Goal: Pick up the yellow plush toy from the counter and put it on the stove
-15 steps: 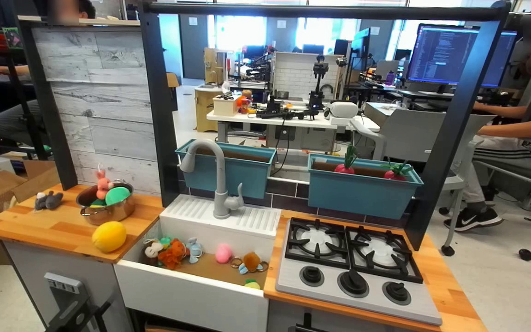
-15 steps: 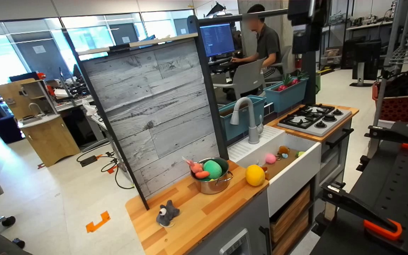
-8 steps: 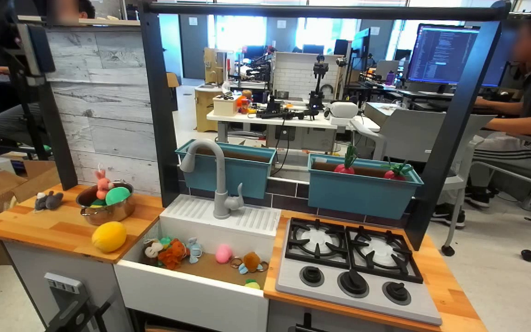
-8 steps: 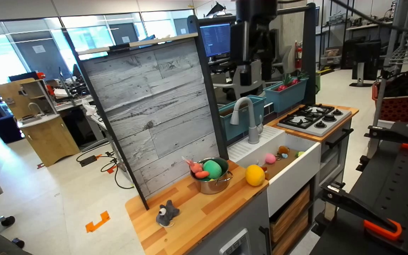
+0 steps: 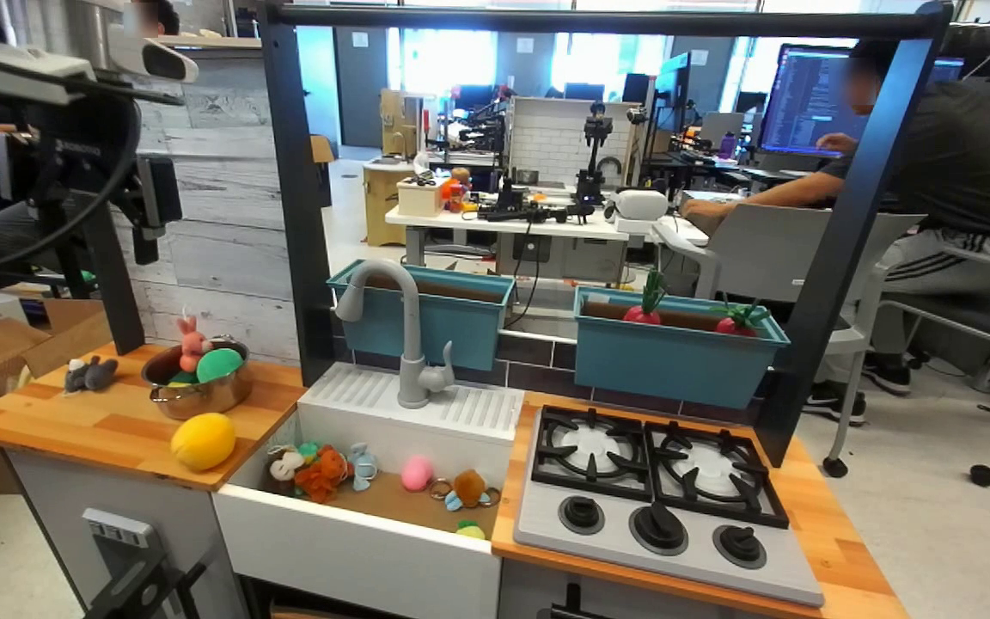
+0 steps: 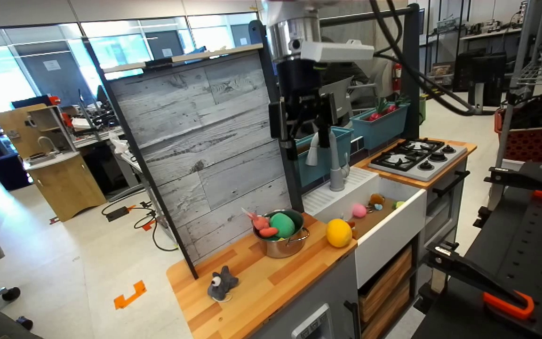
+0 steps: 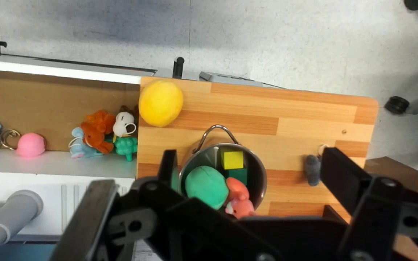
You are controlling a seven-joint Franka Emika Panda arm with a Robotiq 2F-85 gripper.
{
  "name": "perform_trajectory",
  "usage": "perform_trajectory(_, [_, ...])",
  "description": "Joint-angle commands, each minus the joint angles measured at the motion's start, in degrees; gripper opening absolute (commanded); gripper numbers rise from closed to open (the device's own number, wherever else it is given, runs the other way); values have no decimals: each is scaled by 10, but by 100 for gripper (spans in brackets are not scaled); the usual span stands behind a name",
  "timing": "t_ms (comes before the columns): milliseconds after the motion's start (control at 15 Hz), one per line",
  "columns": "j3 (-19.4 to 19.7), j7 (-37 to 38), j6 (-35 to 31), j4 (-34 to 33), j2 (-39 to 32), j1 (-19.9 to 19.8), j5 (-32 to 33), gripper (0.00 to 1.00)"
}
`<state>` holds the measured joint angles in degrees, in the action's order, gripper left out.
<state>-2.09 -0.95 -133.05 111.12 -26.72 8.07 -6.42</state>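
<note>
Rounded yellow plush toy [image 5: 204, 441] sits on the light brown wooden butcher-block counter [image 7: 303, 127], at its front corner, just beside the white box-shaped sink basin [image 5: 366, 563]. The black two-fingered gripper [image 6: 307, 145] hangs well above the counter; its fingers [image 7: 167, 168] are spread wide and hold nothing. The step in hand looks to be the approach, and the aim needs work: in the wrist view the round silver metal pot [image 5: 207, 400] shows between the fingers, while the toy lies outside them, towards the sink and the counter's front. Shift sideways at this height first, since the small pink rabbit-eared soft toy [image 5: 192, 344] pokes up from the pot, and only then go straight down. With the fingers lined up as now, one would come down on the sink side of the toy and the other over the wood near the pot's handle [image 7: 217, 126], so centre carefully and avoid catching the sink's front wall [image 6: 391, 240]. Get them level with its widest part before closing; a glancing touch could roll it into the basin or off the front. Being plush, it should take a firm squeeze. Lift high past the curved grey faucet [image 5: 412, 344] and lower it onto the black burner grates [image 5: 650, 464] of the flat grey-silver stove [image 5: 617, 521], letting go low
</note>
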Motion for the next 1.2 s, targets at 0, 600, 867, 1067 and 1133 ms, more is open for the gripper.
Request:
perform_trajectory(0, [1,41,53,-67,-62,-5,24,100])
perform_trajectory(600, [18,97,69,-100,-140,1,51,100])
perform_trajectory(867, [21,128,54,-116,-171,8,57,100])
perform_trajectory(1067, [22,146,45,-133,-194,12,59,100])
perform_trajectory(1133, [25,152,37,-138,-202,15,61,100])
